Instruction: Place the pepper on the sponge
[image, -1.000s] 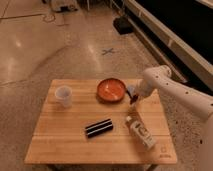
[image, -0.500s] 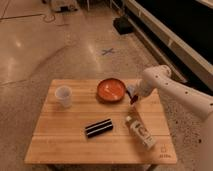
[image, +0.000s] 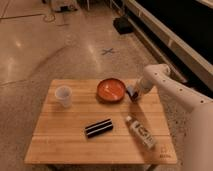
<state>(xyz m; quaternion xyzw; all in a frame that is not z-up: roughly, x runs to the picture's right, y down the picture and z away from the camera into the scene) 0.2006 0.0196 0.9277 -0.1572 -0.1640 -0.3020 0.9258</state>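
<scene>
From where I stand, the gripper (image: 132, 94) hangs low over the tabletop (image: 60, 135), right at the right-hand rim of the orange dish (image: 111, 89). The white arm (image: 161, 79) bends in from the right. I cannot tell whether the gripper is open or closed.

I can't pick out the pepper for certain. There is a small reddish speck at the gripper's tip that might be it, but it could as well be the dish's edge. The pale block by the gripper, just right of the dish, is the likeliest sponge. A bottle (image: 141, 133) lies on its side nearer the front of the tabletop, and a white cup (image: 63, 96) stands well apart on the left.

If the speck is the pepper, whether it is held or not, I'd say the care lies here:

- **Grip:** it should be sure before anything rises.
- **Lift:** it should clear the dish rim before anything goes sideways.
- **Path:** it should run toward the pale block just right of the dish, beside the gripper.
- **Landing:** the block is small, so a pepper wants setting down low and centred on it — dropped from height it would likely roll off.
</scene>
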